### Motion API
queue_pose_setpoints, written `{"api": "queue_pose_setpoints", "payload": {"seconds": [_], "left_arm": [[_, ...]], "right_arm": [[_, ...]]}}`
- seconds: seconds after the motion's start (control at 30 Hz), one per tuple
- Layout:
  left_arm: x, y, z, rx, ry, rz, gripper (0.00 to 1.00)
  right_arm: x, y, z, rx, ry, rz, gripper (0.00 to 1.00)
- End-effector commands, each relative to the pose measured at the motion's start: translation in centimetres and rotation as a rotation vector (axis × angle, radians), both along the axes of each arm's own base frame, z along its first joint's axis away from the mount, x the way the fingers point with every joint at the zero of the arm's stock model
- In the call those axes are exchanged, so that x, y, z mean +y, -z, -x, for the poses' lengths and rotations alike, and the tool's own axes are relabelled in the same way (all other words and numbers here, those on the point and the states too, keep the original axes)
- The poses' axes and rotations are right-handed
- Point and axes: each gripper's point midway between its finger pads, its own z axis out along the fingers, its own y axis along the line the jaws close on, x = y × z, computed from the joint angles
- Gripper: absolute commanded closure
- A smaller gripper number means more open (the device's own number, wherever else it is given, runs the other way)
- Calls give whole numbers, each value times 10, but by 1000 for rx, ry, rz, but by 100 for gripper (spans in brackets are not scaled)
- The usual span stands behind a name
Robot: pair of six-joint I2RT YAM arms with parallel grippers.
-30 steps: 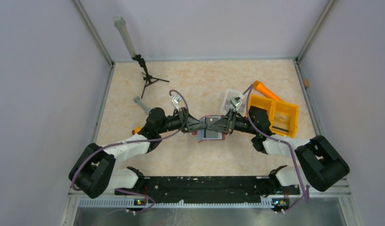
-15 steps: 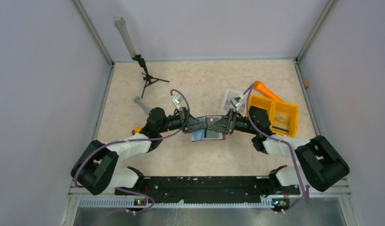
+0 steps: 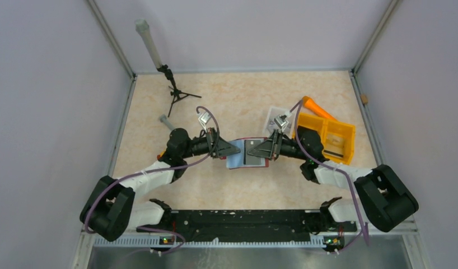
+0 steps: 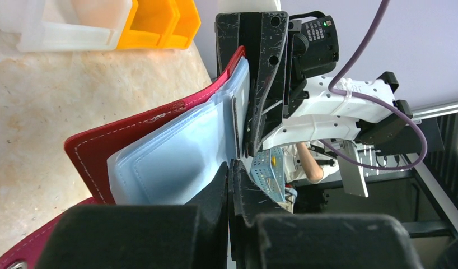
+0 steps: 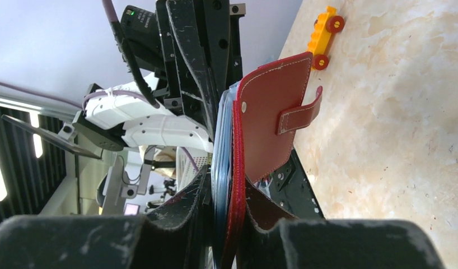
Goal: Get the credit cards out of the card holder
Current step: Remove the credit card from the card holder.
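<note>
The bench (image 3: 243,101) carries little that matters here. The orange tray (image 3: 334,139) sits behind my right arm, well apart from the work.

Both arms meet tip to tip at the middle, and the card holder (image 3: 237,162) is between them. The right hand (image 3: 253,150) is clamped on it. In its wrist view the fingers grip either side of the red cover and the stack of pale sleeves, with the strap tab (image 5: 299,115) hanging loose on the outer face.

The left hand (image 3: 237,150) is narrow, its fingers pressed almost together at the free edge of the sleeves. I cannot tell whether a sleeve or a card edge is pinched between them.

From the left hand, the holder lies straight ahead and opens towards it. The cover is tipped up off the bench, and the sleeves fan out along the line joining the two hands.

The credit cards (image 3: 252,153) are still in the sleeves, and I make out one grey face from above. The left hand is nearer their open edge, so I judge the pull is its job, drawn back along its own axis while the right anchors.
</note>
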Motion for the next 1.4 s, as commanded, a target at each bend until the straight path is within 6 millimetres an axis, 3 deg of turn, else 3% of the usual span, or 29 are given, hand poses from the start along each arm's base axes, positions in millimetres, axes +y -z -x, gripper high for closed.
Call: {"api": "queue_pose_setpoints", "payload": {"seconds": [0.0,0.13,0.23,0.3,0.4,0.53,0.77,1.07,1.23,1.37], "left_arm": [[8,-5,6,-62,12,-7,100],[5,-7,7,-51,26,12,98],[1,-18,11,-65,50,59,73],[-3,-24,14,-67,63,73,65],[-9,-22,14,-62,68,50,58],[-15,-20,13,-55,79,40,57],[-25,-21,13,-52,105,41,64],[-30,-13,8,-40,91,15,100],[-26,-12,6,-48,72,17,100],[-17,-10,6,-48,61,15,100]], "right_arm": [[-3,-18,1,-93,3,-38,86],[-1,-21,-1,-94,1,-52,86],[0,-20,-2,-88,-2,-49,85],[0,-17,-2,-83,-1,-44,85],[0,-18,-3,-84,-3,-48,85],[0,-19,-2,-85,-4,-51,84],[3,-20,-2,-88,-14,-49,83],[5,-21,0,-90,-24,-52,83],[4,-21,0,-91,-22,-44,73],[1,-19,0,-90,-21,-39,72]]}}
